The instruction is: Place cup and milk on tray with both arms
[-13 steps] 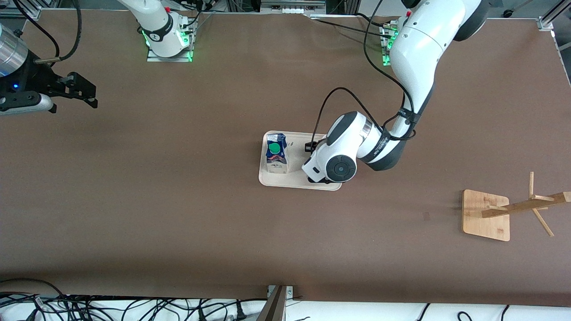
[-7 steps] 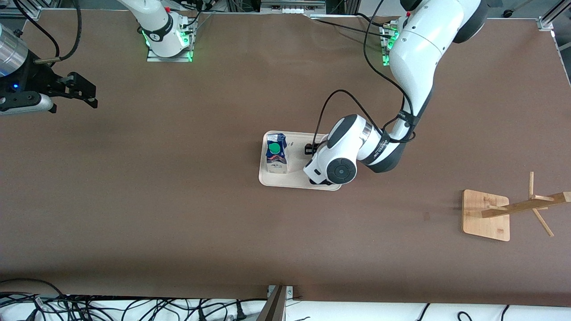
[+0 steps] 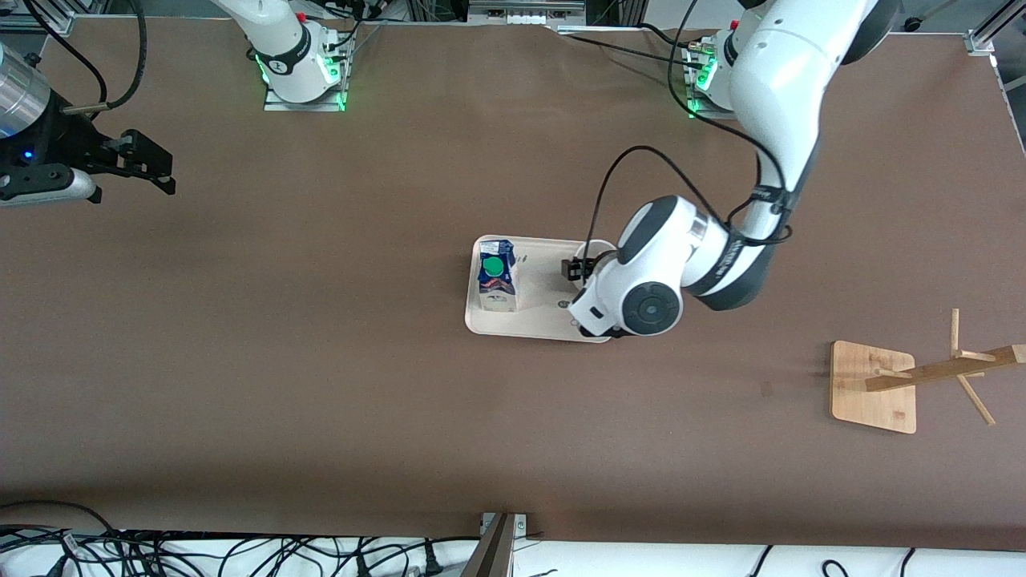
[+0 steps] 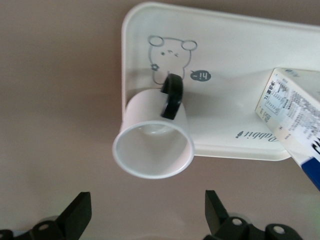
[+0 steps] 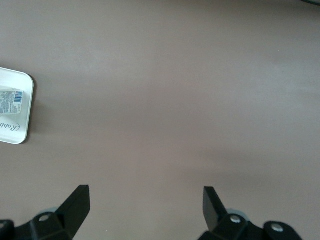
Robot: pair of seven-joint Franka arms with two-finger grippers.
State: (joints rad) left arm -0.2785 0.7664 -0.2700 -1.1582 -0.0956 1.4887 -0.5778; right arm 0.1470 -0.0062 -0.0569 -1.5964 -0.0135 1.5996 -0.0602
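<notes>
Nearest the front camera, toward the left arm's end of the tabletop (image 3: 321, 385), a wooden rack (image 3: 874, 386) stands on its flat base w/ its pegged post leaning out toward the picture's right edge. Mid-tabletop sits the tray (image 3: 525, 327): cream, rounded corners, bunny drawing and lettering showing in the left wrist view. On it the milk (image 3: 497, 275) stands upright at the tray's end toward the right arm, green cap up. The cup (image 4: 153, 137) stands upright at the tray's corner toward the left arm, black handle over the bunny; the left arm hides most of it in the front view. Left hand (image 4: 145, 215) is over that tray end, fingers spread, nothing in them, apart from the cup. Right hand (image 3: 148, 164) waits over the tabletop's edge at the right arm's end, fingers spread, holding nothing.
</notes>
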